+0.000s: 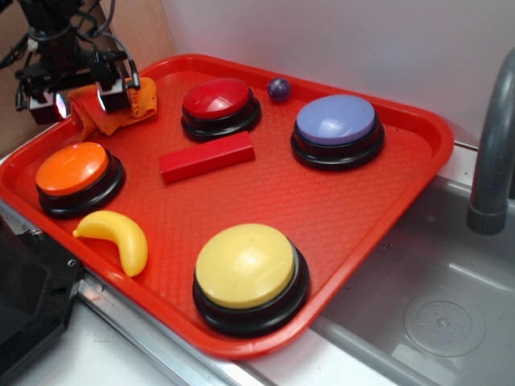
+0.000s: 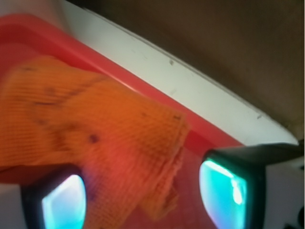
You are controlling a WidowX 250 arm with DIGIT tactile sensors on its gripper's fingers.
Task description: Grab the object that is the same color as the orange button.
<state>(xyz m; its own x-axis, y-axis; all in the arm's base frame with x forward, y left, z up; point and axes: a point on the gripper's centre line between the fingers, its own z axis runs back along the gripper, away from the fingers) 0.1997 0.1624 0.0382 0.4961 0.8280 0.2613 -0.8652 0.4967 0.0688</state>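
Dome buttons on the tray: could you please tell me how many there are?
4. The orange button sits at the left edge, the red button at the back, the blue button back right, and the yellow button at the front. None appear hidden.

Nothing readable is showing anywhere from where I am standing: no lettering, brand, label, number or sign on any of the things in either view.
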